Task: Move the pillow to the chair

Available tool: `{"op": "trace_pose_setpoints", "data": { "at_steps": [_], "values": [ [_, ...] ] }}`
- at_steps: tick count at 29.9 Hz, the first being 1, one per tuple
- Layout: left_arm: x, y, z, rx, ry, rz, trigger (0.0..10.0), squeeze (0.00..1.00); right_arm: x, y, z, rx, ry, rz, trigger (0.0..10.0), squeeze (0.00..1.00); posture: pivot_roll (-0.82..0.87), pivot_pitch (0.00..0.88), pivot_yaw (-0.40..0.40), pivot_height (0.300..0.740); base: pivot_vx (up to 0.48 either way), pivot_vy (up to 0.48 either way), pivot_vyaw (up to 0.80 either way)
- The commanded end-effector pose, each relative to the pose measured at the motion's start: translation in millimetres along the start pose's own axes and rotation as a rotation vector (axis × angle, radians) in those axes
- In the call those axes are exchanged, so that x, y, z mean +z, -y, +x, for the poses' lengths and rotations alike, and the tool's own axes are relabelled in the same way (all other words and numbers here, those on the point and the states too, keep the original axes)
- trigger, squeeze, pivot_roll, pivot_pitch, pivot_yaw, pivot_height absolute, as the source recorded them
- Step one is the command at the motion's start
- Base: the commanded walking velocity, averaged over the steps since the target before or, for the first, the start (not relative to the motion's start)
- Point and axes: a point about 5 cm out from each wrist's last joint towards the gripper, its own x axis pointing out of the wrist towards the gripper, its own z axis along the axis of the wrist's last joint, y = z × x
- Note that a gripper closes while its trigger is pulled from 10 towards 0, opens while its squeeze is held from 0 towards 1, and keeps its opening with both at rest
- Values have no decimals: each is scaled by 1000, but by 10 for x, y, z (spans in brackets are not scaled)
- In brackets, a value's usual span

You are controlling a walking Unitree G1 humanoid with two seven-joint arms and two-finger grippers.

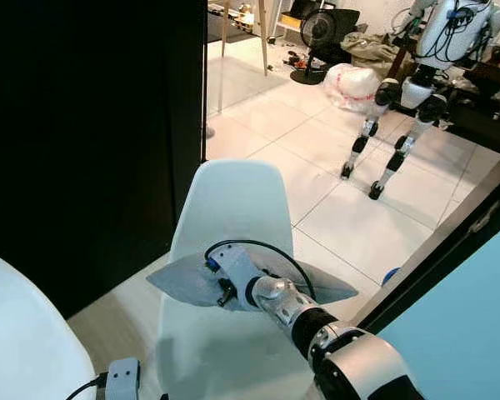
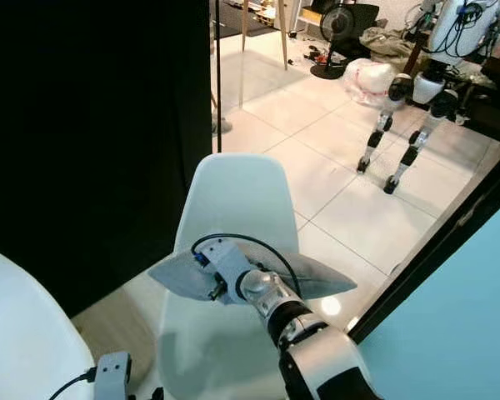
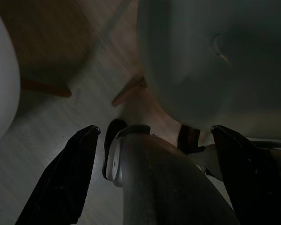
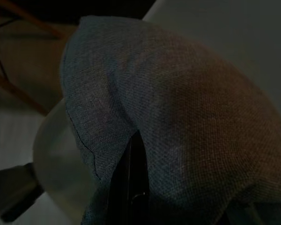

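1. my left gripper (image 3: 154, 154) hangs low beside me, black fingers (image 3: 61, 178) spread apart with nothing between them, above wood floor (image 3: 56, 126) and a chair's seat.
2. a second white chair (image 1: 21, 333) sits at my near left.
3. my right gripper (image 1: 221, 287) is clamped onto the grey pillow (image 1: 183, 279); in the right wrist view a black finger (image 4: 131, 178) presses into the fabric fold.
4. the pillow is held upright just over the seat of the white chair (image 1: 233, 200), in front of its backrest; cannot tell if it touches the seat.
5. black panel (image 1: 92, 125) stands left of the chair.
6. farther out, white tile floor (image 1: 350, 217), another humanoid robot (image 1: 417, 75), a fan (image 1: 317, 33), a white bag (image 1: 350, 83).
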Motion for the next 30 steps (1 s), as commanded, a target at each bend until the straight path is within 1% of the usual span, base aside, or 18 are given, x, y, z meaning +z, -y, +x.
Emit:
{"op": "trace_pose_setpoints", "data": {
  "at_steps": [1, 6, 10, 15, 18, 22, 29, 30],
  "values": [
    [-95, 40, -28, -15, -27, 4, 10000, 0, -213, -434, 79, 82, -59, 90, 10000, 0, 195, 90, -115, 710, 0, 0, 0],
    [-103, 50, -32, -19, -25, 11, 10000, 0, -370, -480, 67, 88, -136, 141, 10000, 0, 202, 94, -118, 685, 0, 0, 0],
    [-112, 58, -36, -24, -26, 17, 10000, 0, -438, -499, 58, 92, -161, 164, 10000, 0, 202, 93, -119, 665, 0, 0, 0],
    [-120, 70, -38, -30, -27, 22, 10000, 0, -518, -532, 48, 103, -191, 164, 10000, 0, 201, 92, -120, 645, 0, 0, 0],
    [-122, 80, -39, -36, -26, 25, 10000, 0, -611, -560, 33, 104, -234, 164, 10000, 0, 198, 94, -119, 630, 0, 0, 0],
    [-126, 92, -40, -42, -25, 28, 10000, 0, -687, -580, 20, 102, -261, 169, 10000, 0, 195, 101, -119, 610, 0, 0, 0],
    [-133, 101, -44, -45, -23, 25, 10000, 0, -728, -620, 12, 129, -276, 185, 10000, 0, 195, 109, -120, 605, 0, 0, 0],
    [-134, 103, -45, -44, -22, 22, 10000, 0, -754, -632, 5, 136, -292, 188, 10000, 0, 194, 113, -119, 605, 0, 0, 0]
  ]
}}
